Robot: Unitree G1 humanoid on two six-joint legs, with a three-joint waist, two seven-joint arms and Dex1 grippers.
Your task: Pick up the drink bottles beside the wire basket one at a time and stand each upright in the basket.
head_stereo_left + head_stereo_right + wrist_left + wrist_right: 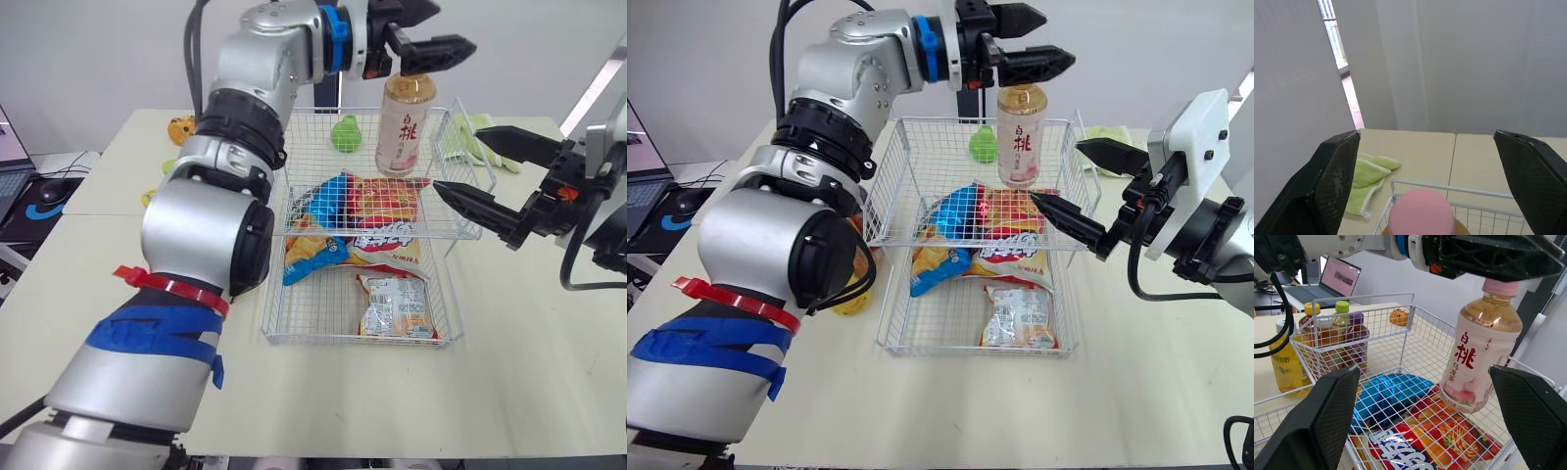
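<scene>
The left pincer (455, 24) hangs with its two black fingers (1337, 181) spread wide, gripping nothing. Directly below the gap between them is the pink cap (1421, 213) of a peach tea bottle (405, 122), and neither finger touches it. The bottle stands upright, long axis vertical, cap pointing up at the pincer and base down in the far right corner of the wire basket (353, 341). Its label of red characters faces the head camera.

Farther below this pincer, on the basket floor, snack bags lie flat: a red bag (392, 201) at the bottle's base, a blue bag (331, 201) beside it, and a pale bag (397, 305) toward the near rim. Behind the basket sit a green pear-shaped toy (345, 132) and a green cloth (470, 137).

The right pincer (457, 160) is also spread wide and holds nothing. Its fingers (1332, 421) point toward the lower half of the bottle from the robot's right, near it but clear of it. Across the basket from this pincer, outside the far wire wall, more drink bottles (1334, 338) stand upright on the counter (529, 343) with yellow, green and purple caps up. A yellow lemon bottle (1284, 364) stands just beside them. Beyond them are an orange toy (1399, 316) and an open laptop (1339, 276).
</scene>
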